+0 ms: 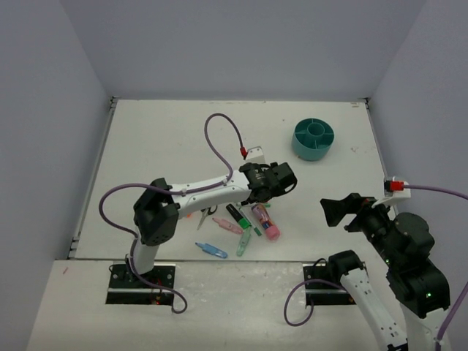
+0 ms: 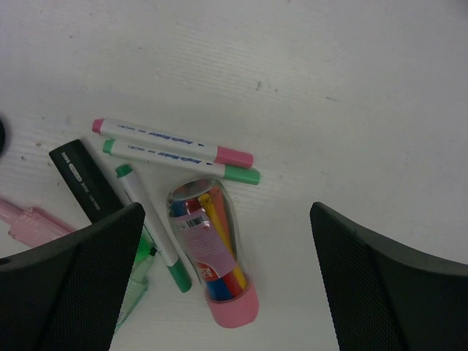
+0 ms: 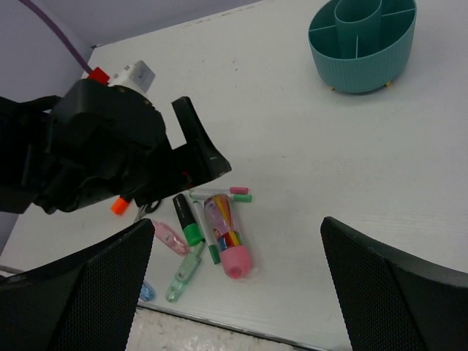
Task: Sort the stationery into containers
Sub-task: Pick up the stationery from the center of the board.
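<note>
The stationery lies in a pile near the table's front: a pink-capped clear tube (image 1: 265, 221) (image 2: 212, 252) (image 3: 227, 234) of coloured sticks, a black-and-green highlighter (image 1: 238, 216) (image 3: 186, 218), thin pens (image 2: 172, 142), pink clip (image 1: 227, 224), green clip (image 1: 243, 243) and blue clip (image 1: 212, 250). An orange highlighter tip (image 3: 117, 206) and the scissors (image 1: 205, 216) show beside the left arm. My left gripper (image 1: 281, 183) (image 2: 227, 292) is open and empty, just above the pile. My right gripper (image 1: 335, 210) (image 3: 234, 292) is open and empty, off to the right. The teal organizer (image 1: 313, 139) (image 3: 362, 40) stands empty at the back right.
The left arm (image 1: 205, 191) stretches across the table over the back of the pile. White walls close in the table on three sides. The table's front edge (image 3: 241, 333) runs just in front of the clips.
</note>
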Available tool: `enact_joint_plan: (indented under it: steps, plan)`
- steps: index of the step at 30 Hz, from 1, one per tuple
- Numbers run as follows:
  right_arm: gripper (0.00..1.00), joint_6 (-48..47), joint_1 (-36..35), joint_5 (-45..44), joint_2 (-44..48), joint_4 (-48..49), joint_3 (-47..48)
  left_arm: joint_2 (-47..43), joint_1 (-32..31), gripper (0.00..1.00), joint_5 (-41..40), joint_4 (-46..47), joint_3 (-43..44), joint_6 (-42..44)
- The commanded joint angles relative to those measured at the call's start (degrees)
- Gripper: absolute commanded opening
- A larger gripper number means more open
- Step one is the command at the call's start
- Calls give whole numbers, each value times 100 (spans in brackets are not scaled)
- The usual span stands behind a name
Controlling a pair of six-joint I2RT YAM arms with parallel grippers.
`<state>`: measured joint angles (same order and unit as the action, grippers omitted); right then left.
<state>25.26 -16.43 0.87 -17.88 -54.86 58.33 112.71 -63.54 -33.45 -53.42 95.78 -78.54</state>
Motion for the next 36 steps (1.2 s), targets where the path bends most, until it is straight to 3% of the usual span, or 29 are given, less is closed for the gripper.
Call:
enact_joint_plan:
  steps: [1, 11, 33, 36]
  plan:
    - [99, -65, 12, 41, 176, -178, 138, 360, -10, 95, 202, -760, 548, -547]
    - [99, -45, 17, 201, 197, -66, -47, 865, -138, 89, 283, -1121, 671, -840]
    - [99, -22, 17, 238, 162, 11, -263, 1266, -168, 68, 746, 96, 105, -275]
    - [99, -28, 15, 247, 169, 12, -277, 1286, -169, 57, 795, 155, 64, -231]
